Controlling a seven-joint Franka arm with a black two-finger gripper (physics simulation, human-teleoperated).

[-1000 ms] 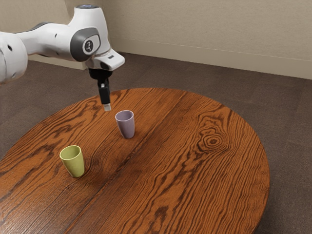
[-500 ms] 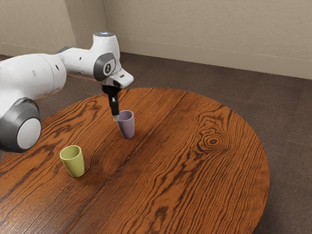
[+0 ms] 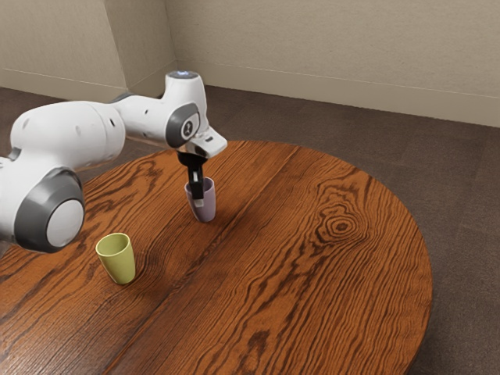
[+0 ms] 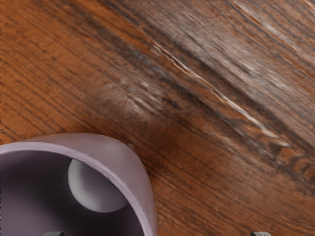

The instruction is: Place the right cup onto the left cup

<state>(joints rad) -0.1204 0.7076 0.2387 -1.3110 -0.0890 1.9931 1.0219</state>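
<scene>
Table (image 3: pixel 297 273), green cup (image 3: pixel 120 266), gripper (image 3: pixel 198 202) at purple cup (image 3: pixel 208 208)

Round wooden table (image 3: pixel 297 258) carries purple cup (image 3: pixel 207 211), green cup (image 3: pixel 119 262)

Before you, the exterior view shows a round wooden desk (image 3: pixel 297 258) with bold dark grain and a ringed knot; its surface carries a soft sheen toward you. Beyond it lies a dark brown floor (image 3: pixel 461 203). You see a plain beige wall (image 3: pixel 336 47), edged below by a pale baseboard (image 3: pixel 351 92), with a projecting corner at the exterior view's left.
</scene>
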